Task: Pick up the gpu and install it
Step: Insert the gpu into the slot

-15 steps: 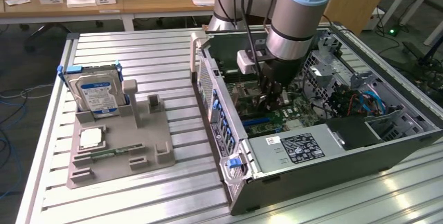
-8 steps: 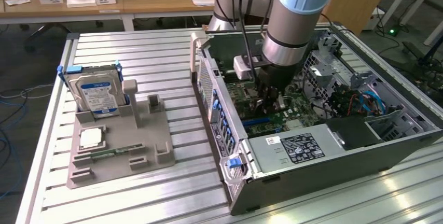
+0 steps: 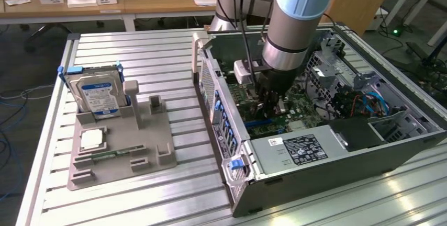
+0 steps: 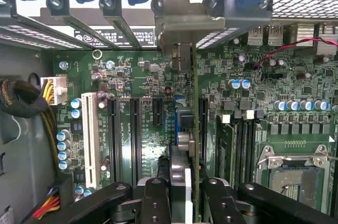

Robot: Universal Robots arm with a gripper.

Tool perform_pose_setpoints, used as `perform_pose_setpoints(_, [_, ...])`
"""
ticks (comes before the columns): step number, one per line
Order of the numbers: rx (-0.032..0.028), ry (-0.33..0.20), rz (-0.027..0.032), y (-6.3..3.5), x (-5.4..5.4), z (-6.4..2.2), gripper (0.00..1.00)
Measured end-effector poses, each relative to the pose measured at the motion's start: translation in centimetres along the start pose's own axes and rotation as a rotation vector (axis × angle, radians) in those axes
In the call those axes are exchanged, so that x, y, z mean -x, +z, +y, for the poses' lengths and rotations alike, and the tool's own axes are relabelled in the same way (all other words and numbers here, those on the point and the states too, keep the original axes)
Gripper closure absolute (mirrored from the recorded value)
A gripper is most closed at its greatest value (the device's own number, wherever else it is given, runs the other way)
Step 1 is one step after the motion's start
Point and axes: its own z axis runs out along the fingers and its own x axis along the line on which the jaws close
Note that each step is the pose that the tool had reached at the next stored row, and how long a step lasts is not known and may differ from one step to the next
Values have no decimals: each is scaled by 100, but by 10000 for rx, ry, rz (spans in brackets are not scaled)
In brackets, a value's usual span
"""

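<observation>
The gpu [image 4: 186,145] shows edge-on in the wrist view as a slim dark slab with a green board edge. Its metal bracket [image 4: 182,20] reaches the rear slot openings of the case. My gripper [image 4: 182,195] is shut on the gpu, with black fingers [image 4: 153,203] on either side of it. The card stands upright over the motherboard [image 4: 132,86], in line with the long black slots [image 4: 136,134]; I cannot tell whether it is seated. In the exterior view my gripper [image 3: 275,94] is down inside the open computer case [image 3: 231,132].
Memory sticks [image 4: 227,145] and the CPU socket [image 4: 296,171] lie beside the card, and a white slot [image 4: 90,134] on its other side. On the exterior view's left, a grey holder [image 3: 150,155] carries a hard drive [image 3: 98,92], a chip [image 3: 92,139] and a memory stick [image 3: 112,154].
</observation>
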Motion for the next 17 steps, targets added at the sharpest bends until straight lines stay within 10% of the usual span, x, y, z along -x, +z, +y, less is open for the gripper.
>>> perform_pose_setpoints(17, [4, 2, 1, 68, -5, 45, 72])
